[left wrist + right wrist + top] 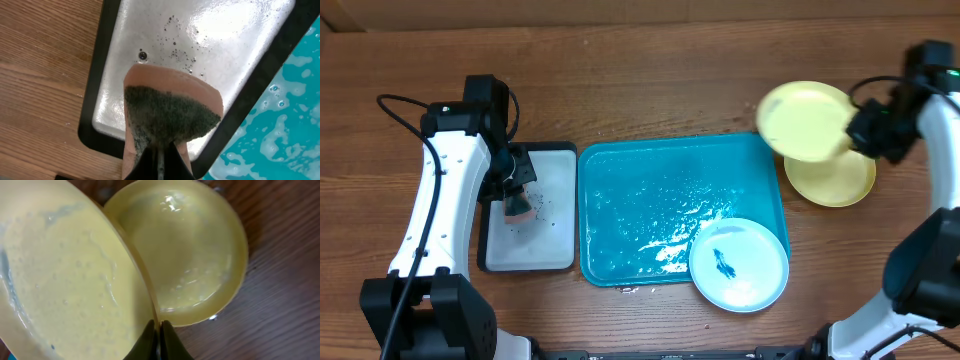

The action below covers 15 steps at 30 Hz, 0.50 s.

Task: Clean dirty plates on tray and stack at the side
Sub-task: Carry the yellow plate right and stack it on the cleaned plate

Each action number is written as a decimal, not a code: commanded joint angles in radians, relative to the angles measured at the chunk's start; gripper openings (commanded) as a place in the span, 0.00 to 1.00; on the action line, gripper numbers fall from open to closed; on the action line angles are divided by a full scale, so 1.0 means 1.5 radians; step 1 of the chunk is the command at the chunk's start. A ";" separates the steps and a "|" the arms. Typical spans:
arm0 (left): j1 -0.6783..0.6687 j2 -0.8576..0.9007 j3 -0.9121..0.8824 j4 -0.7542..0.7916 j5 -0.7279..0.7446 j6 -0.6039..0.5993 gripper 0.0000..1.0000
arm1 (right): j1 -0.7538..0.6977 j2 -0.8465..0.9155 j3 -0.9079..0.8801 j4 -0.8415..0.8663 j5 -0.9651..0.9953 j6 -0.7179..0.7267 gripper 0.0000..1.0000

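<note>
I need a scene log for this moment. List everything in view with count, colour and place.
large tray: one, turquoise, wet and foamy, mid-table.
smeared plate: one, pale blue rim, white centre with a dark smear, at the large tray's lower right corner in the overhead view.
lifted plate: one, yellow, tilted, above the large tray's upper right corner.
resting plate: one, yellow, on the table right of the large tray.
small tray: one, white with black rim, left of the large tray.
sponge: one, salmon with dark scouring face, over the small tray.
table: one, brown wood grain.
left gripper: shut on the sponge.
right gripper: shut on the lifted plate's rim.
</note>
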<state>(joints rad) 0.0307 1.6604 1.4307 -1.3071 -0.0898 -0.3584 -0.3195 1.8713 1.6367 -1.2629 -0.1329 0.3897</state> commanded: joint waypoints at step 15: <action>0.001 0.005 -0.004 0.005 0.003 0.020 0.04 | -0.126 0.099 -0.032 -0.002 -0.018 -0.045 0.18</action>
<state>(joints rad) 0.0307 1.6600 1.4307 -1.3025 -0.0895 -0.3550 -0.5354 2.0235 1.5940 -1.2701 -0.1471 0.3656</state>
